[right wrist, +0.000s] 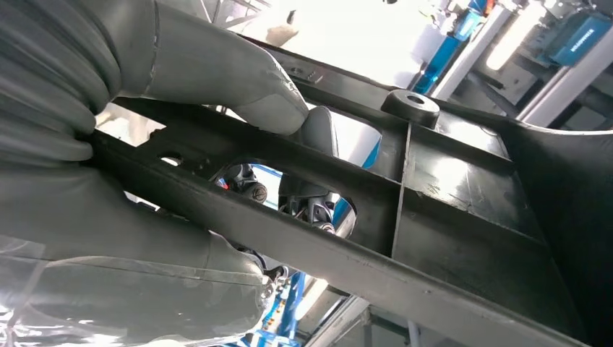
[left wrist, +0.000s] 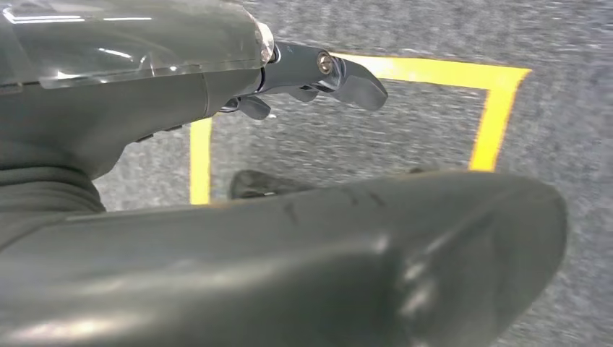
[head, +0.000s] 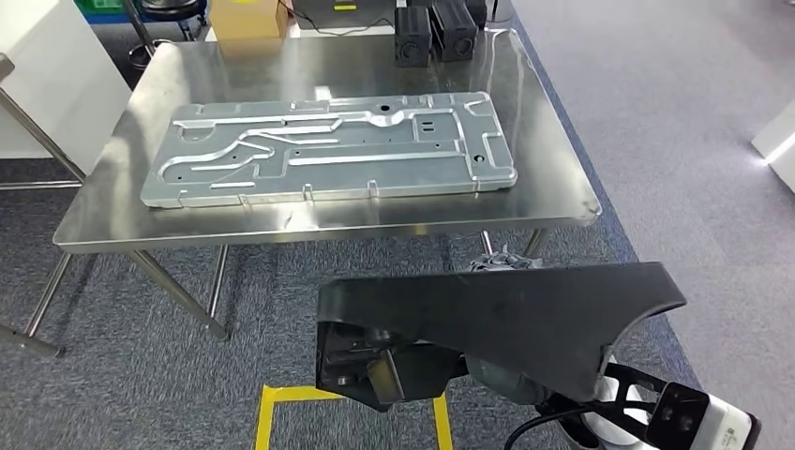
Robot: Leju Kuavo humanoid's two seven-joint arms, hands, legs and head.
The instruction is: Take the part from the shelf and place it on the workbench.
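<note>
I carry a large black plastic part (head: 506, 309) low in front of my body, short of the steel workbench (head: 328, 230). In the right wrist view my right hand (right wrist: 108, 144) grips the part's ribbed underside (right wrist: 463, 195), thumb pressed on one rib and fingers wrapped round another. My left hand (head: 366, 370) is free over the floor. In the left wrist view its dark fingers (left wrist: 318, 72) stretch out opposite its large thumb with floor showing between them; the hand is open and holds nothing.
A big machined aluminium plate (head: 328, 150) covers most of the workbench. Two black boxes (head: 436, 33) and a cardboard box (head: 246, 17) stand at its far edge. Yellow floor tape (head: 272, 412) marks a square on the grey carpet at my feet.
</note>
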